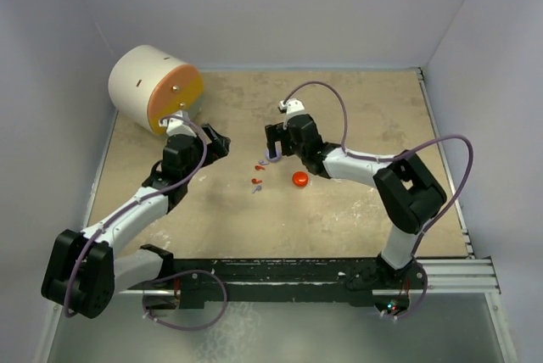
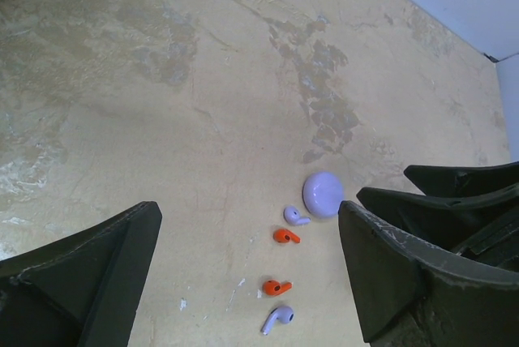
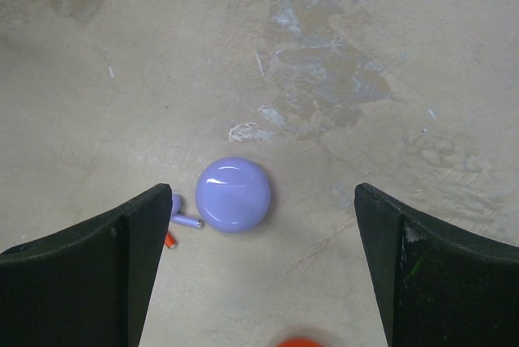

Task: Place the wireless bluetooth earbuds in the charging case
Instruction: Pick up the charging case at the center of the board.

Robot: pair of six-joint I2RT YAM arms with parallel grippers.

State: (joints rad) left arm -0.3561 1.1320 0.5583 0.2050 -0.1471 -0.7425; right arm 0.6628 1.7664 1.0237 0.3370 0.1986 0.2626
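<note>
Top external view: the left gripper (image 1: 218,142) hangs over the tan table (image 1: 356,117), its jaws spread apart and holding nothing, near a big white cylinder (image 1: 151,87) with an orange face that lies on its side in the far left corner. The right gripper (image 1: 273,156) hovers low over the middle of the table with its jaws wide apart too, also empty. Its wrist view looks straight down on the lavender charging case (image 3: 233,194), a smooth round dome that lies on the table between the two black fingers (image 3: 89,282), nearer this one and touching neither. A lavender earbud (image 2: 296,216) lies just beside the case, its head half hidden behind that finger in the right wrist view. The left wrist view shows the four buds strung out in a loose line leading away from the case: after the lavender one comes a red earbud (image 2: 285,237) close by, then, a little apart, a second red earbud (image 2: 276,287) and a second lavender earbud (image 2: 277,319) near each other. All four lie loose on the table, outside any case. A red-orange disc (image 1: 299,179) sits apart from the line, on the right arm's side.
</note>
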